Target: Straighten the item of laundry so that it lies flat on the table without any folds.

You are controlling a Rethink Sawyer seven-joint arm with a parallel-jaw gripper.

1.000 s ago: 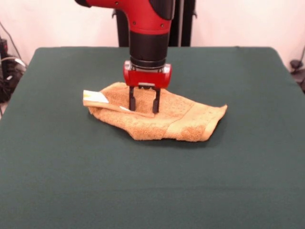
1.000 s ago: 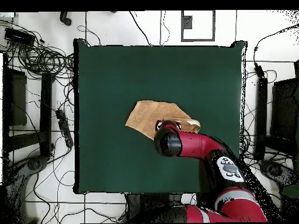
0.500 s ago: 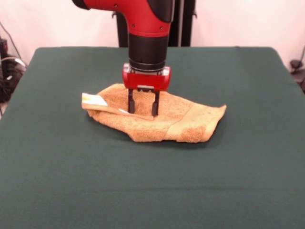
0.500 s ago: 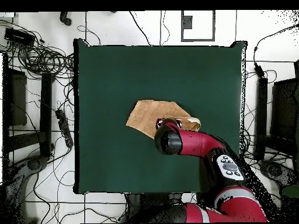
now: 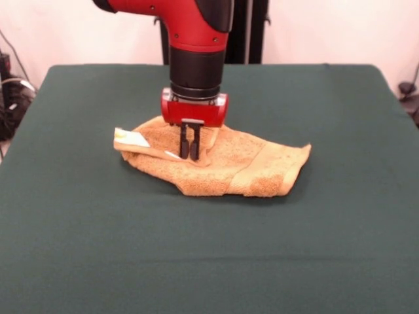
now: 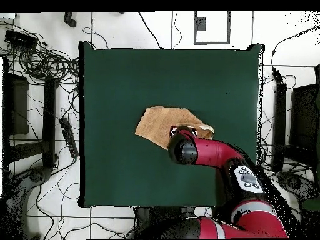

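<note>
Since the earlier frame the tool [image 5: 190, 154] has closed, pinching a fold of the towel [image 5: 222, 163] lying mid-tabletop [image 5: 209, 248]. A shallow pinch may slip when lifted, leaving folds.

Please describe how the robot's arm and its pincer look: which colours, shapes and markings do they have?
The arm is thick and rounded, with glossy red shells and black sections between them. A black cylindrical wrist ends in a small red block that carries the pincer, which has two thin, straight black fingers. From overhead, a grey panel with dark buttons sits on the red forearm. No loose cables show on the arm.
</note>
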